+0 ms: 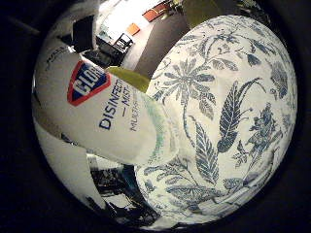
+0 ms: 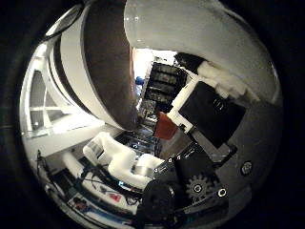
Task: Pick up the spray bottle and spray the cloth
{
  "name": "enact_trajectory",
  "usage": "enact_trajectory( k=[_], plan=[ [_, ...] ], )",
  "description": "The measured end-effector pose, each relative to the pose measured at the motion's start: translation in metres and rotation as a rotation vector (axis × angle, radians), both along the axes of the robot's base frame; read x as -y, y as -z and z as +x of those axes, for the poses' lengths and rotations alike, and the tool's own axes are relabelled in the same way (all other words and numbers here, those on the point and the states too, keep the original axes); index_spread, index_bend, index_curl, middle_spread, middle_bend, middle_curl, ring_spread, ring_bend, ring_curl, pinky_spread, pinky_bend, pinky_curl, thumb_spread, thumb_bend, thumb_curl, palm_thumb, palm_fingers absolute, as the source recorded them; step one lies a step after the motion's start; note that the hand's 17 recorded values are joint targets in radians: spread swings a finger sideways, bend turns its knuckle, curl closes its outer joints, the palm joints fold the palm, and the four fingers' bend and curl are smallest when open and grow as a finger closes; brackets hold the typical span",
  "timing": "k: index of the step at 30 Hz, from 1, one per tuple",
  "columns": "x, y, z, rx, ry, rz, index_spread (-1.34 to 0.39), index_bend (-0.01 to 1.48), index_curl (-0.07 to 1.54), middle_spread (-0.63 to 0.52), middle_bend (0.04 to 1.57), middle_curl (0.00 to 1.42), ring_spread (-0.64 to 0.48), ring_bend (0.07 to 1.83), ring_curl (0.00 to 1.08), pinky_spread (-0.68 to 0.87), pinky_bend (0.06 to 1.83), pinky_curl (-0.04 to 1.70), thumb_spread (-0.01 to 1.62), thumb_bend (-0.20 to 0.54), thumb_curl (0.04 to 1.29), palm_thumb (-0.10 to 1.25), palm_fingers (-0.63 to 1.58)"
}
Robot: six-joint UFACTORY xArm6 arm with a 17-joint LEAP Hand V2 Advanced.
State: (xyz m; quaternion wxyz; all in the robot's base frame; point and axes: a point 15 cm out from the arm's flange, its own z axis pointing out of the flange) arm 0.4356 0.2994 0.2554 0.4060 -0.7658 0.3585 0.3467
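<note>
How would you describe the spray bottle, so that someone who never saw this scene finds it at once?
Start from the large white cloth printed with blue leaves and flowers. Beside it, close to the palm, lies the spray bottle. It alone is a smooth white body, bearing a red and blue label.

- I see a cloth (image 1: 228, 116), white with a blue leaf and flower print, spread flat and filling most of the little finger side view.
- A yellow-green surface (image 1: 131, 77) shows just past the cloth's edge; I cannot tell whether it is the table beneath.
- The cloth hides whatever carries it.
</note>
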Motion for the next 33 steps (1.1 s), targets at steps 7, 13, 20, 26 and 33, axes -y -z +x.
enact_trajectory(
  k=[7, 13, 20, 26, 33],
  plan=[
    [0.011, 0.001, -0.007, -0.006, 0.019, 0.002, -0.17, 1.15, 0.68, -0.07, 1.34, 0.57, -0.15, 1.44, 0.55, -0.24, 1.02, 1.16, 0.89, -0.018, 0.75, 0.99, 1.22],
    [0.015, -0.002, -0.01, -0.006, 0.025, 0.003, -0.17, 1.15, 0.68, -0.07, 1.34, 0.57, -0.15, 1.44, 0.55, -0.24, 1.02, 1.16, 0.87, -0.018, 0.75, 0.99, 1.22],
    [0.028, 0.001, -0.024, -0.016, 0.041, -0.003, -0.18, 1.14, 0.68, -0.07, 1.34, 0.57, -0.15, 1.44, 0.56, -0.24, 1.02, 1.16, 0.87, -0.018, 0.75, 0.99, 1.21],
    [0.031, 0.002, -0.03, -0.02, 0.042, -0.003, -0.18, 1.12, 0.68, -0.07, 1.34, 0.57, -0.15, 1.43, 0.55, -0.24, 1.02, 1.14, 0.84, -0.025, 0.75, 0.98, 1.2],
    [0.036, 0.0, -0.033, -0.017, 0.05, -0.003, -0.23, 0.89, 0.68, -0.09, 1.27, 0.57, -0.16, 1.36, 0.53, -0.28, 1.07, 1.06, 0.66, -0.036, 0.75, 0.91, 1.08]
  ],
)
